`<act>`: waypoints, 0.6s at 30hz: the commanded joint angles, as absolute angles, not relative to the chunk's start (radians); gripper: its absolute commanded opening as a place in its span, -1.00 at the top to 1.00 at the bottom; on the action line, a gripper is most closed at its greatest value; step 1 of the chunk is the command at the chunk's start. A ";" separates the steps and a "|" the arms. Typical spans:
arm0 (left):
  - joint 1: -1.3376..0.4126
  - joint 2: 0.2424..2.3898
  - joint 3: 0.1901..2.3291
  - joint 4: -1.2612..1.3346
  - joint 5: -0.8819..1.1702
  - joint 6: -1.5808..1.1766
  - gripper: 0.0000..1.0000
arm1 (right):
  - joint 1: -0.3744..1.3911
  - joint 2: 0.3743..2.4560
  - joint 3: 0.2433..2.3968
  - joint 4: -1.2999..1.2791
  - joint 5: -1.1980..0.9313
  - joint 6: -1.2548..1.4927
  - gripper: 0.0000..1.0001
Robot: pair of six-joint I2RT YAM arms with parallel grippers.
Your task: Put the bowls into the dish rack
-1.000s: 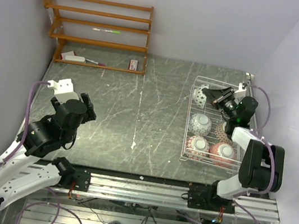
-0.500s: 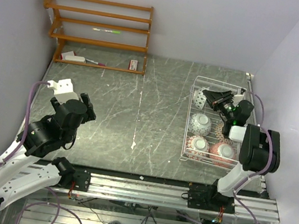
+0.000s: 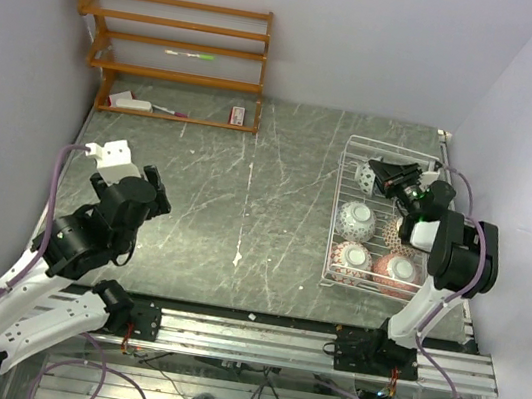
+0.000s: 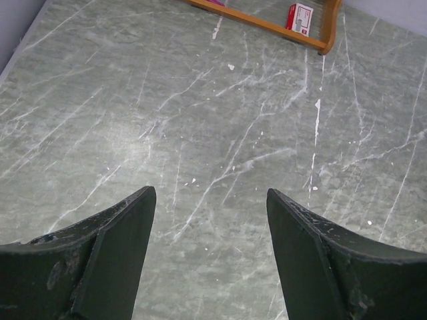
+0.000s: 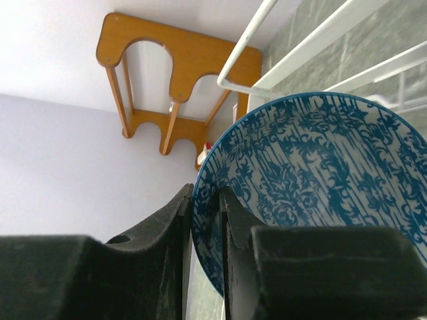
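Left end effector (image 4: 210,193) agape over veined grey table (image 4: 200,100) — wooden shelf (image 4: 267,25) beyond

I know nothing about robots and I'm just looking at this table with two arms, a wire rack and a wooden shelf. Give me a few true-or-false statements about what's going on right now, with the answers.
1. The right gripper has the rim of the blue bowl between its fingers. True.
2. The left gripper holds a bowl. False: it is open and empty, above the table.
3. Some dishes lie on the table outside the dish rack. False: all the bowls in view are inside the rack.
4. The wooden shelf stands at the table's far left corner. True.
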State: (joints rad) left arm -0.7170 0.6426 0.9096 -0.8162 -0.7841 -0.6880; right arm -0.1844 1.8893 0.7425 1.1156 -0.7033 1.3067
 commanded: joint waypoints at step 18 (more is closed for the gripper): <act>-0.719 0.667 0.939 -0.809 -0.808 -0.690 -0.57 | -0.177 2.012 0.813 1.421 -0.765 1.634 0.80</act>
